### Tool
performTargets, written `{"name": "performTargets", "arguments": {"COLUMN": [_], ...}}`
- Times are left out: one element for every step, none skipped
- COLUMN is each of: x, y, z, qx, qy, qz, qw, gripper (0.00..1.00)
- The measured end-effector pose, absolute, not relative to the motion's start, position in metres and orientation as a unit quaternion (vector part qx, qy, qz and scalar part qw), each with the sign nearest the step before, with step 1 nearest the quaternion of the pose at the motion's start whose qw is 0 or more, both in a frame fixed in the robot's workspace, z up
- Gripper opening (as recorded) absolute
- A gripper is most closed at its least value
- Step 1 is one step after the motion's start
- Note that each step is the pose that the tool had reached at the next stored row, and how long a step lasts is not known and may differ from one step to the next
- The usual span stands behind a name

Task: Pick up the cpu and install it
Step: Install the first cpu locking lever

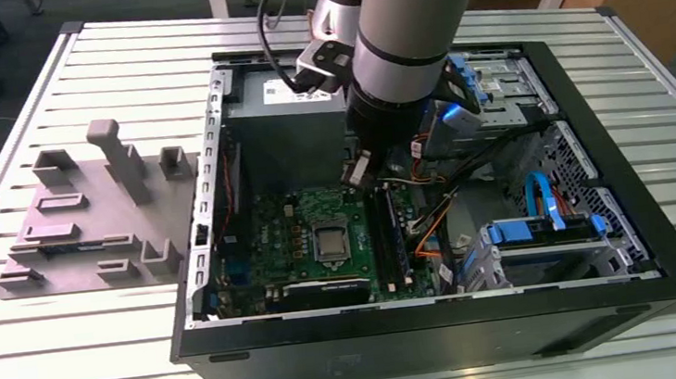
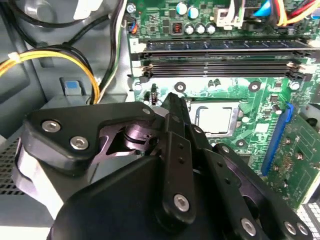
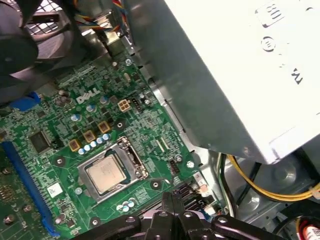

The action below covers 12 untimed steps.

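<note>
Computer case (image 1: 646, 295): lies open on the table (image 1: 82, 363). Motherboard (image 1: 281, 241): inside, toward the exterior view's left. Cpu (image 1: 331, 242): seated in the motherboard's socket. Memory sticks (image 1: 383, 241): just right of the cpu. Drive bay (image 1: 541, 235): near right corner. Fixture tray (image 1: 81, 224): on the table, left of the case. Hand (image 1: 358, 171): above the motherboard, far of the cpu.

White lettering on motherboard (image 3: 150, 131), print on metal box (image 3: 225, 75)

A black open computer case (image 1: 451, 327) lies on a slatted metal table (image 1: 82, 363); a grey plastic fixture tray (image 1: 93, 222) (upright blocks) sits at the exterior view's left.
</note>
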State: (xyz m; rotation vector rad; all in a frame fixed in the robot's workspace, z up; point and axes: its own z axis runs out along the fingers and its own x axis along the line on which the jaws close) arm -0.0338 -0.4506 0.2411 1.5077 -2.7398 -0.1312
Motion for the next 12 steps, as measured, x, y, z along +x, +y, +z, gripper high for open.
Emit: {"name": "performTargets", "arguments": {"x": [-0.034,-0.033,-0.033,-0.033,-0.033,-0.033,-0.034,-0.034,-0.035,-0.035,-0.035,-0.035], "y": [-0.449,-0.448,-0.446,-0.444,-0.442,-0.440,-0.438,-0.436,-0.434,-0.433,-0.433,-0.433], "z": [0.241,0.241,0.241,0.241,0.241,0.241,0.240,0.240,0.240,0.240,0.239,0.239], "qx": [0.482,0.482,0.482,0.482,0.482,0.482,0.482,0.482,0.483,0.486,0.490,0.496], "qy": [-0.875,-0.875,-0.875,-0.875,-0.875,-0.875,-0.875,-0.875,-0.874,-0.873,-0.871,-0.868], "qz": [-0.042,-0.041,-0.041,-0.041,-0.041,-0.041,-0.041,-0.041,-0.041,-0.041,-0.041,-0.041], "qw": [0.006,0.006,0.006,0.006,0.006,0.006,0.006,0.006,0.006,0.007,0.007,0.007], "gripper": [0.10,0.10,0.10,0.10,0.10,0.10,0.10,0.10,0.10,0.10,0.10,0.10]}}
